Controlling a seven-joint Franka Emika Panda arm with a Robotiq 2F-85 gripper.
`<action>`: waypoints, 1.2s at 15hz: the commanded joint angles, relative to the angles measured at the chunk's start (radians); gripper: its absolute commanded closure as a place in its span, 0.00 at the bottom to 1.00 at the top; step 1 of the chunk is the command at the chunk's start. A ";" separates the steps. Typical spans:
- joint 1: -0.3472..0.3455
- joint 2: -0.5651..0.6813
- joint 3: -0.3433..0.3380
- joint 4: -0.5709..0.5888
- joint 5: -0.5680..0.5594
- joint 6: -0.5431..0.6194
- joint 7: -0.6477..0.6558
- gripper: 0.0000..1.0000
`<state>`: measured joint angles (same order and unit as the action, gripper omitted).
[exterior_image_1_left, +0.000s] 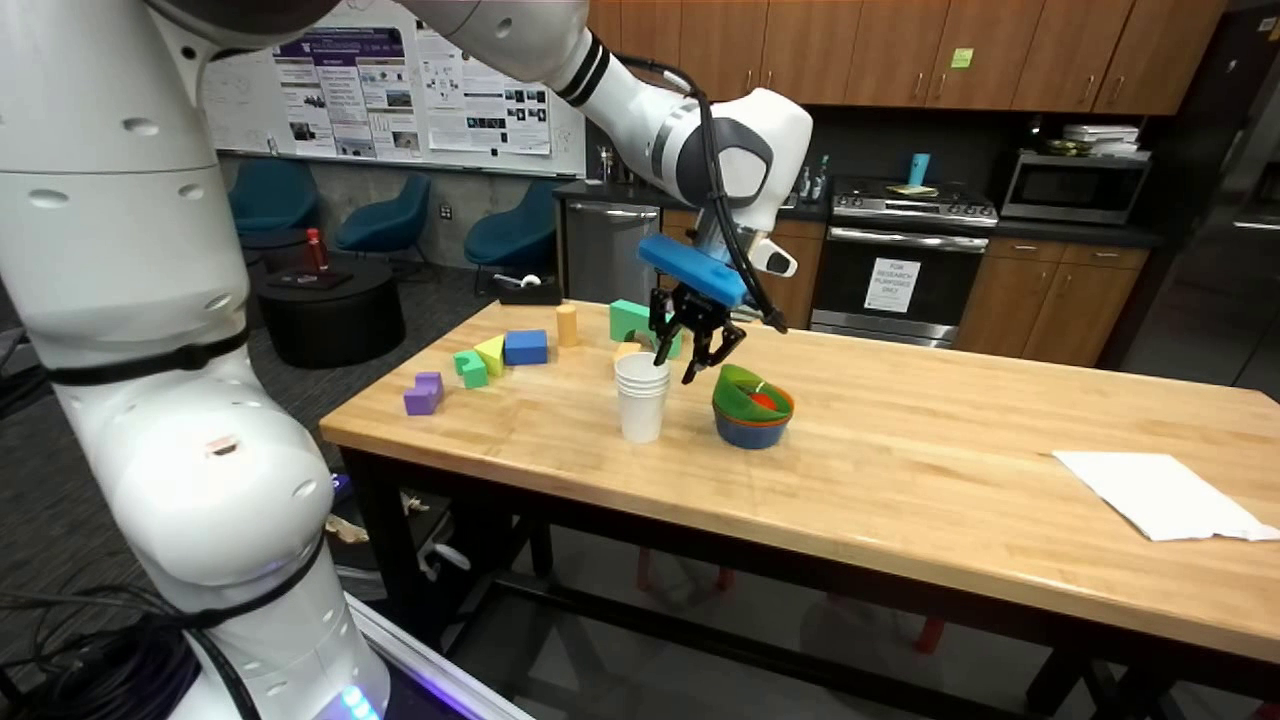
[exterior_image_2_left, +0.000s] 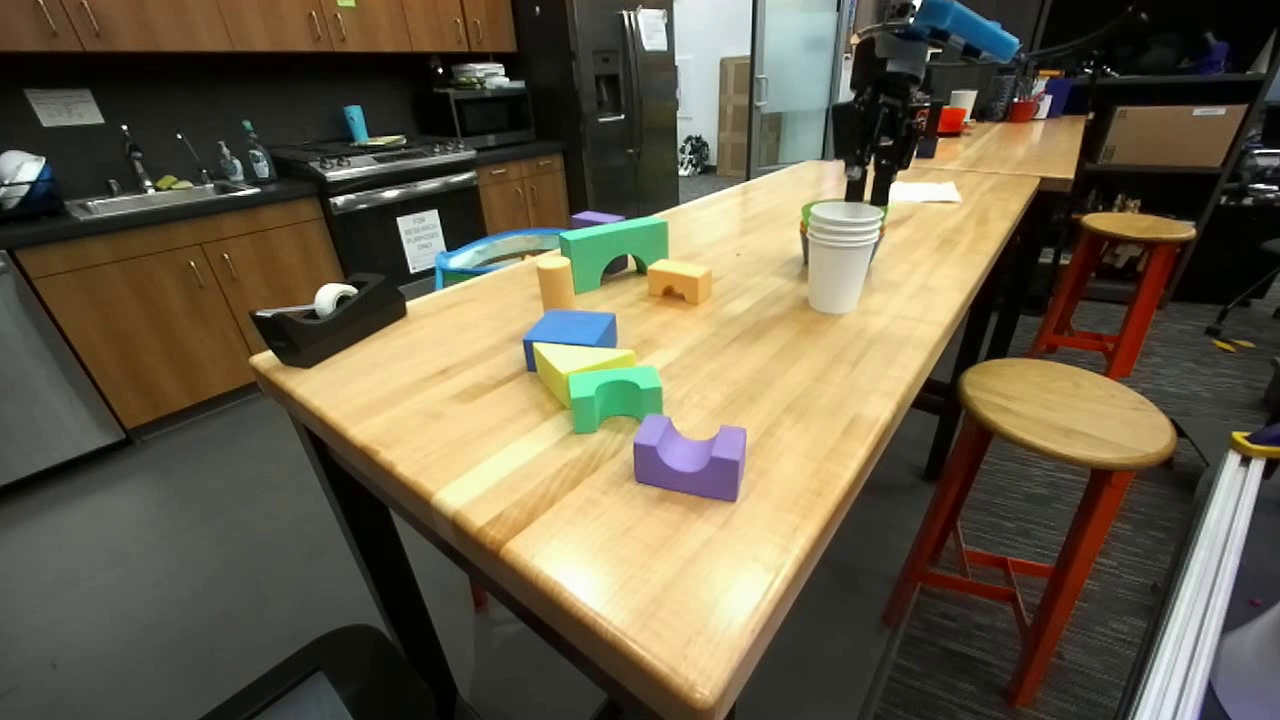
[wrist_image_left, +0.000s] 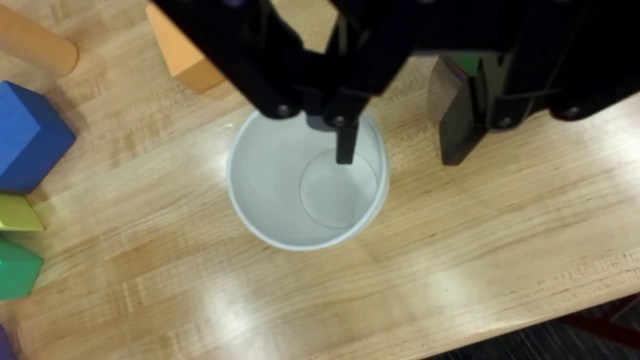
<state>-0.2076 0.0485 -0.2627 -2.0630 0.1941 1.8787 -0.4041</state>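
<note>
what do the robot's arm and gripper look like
The arm is white with smooth, rounded segments, black bands around it and a dark grey panel near the wrist. A black cable runs down to a blue bar-shaped piece. The gripper is black, with two jointed fingers. Blue lights glow at the base.

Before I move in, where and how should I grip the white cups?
Probably the top cup's rim, from above, the end effector astride the wall: the white cups stand upright and nested, mouth up, and look wider than its present opening.
</note>
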 joint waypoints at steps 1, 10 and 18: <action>-0.016 -0.014 0.013 0.007 -0.002 -0.015 0.006 0.20; 0.003 -0.135 0.033 -0.012 0.006 -0.047 -0.008 0.00; 0.043 -0.258 0.049 -0.015 -0.013 -0.153 -0.056 0.00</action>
<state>-0.1819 -0.1537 -0.2226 -2.0577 0.1998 1.7678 -0.4381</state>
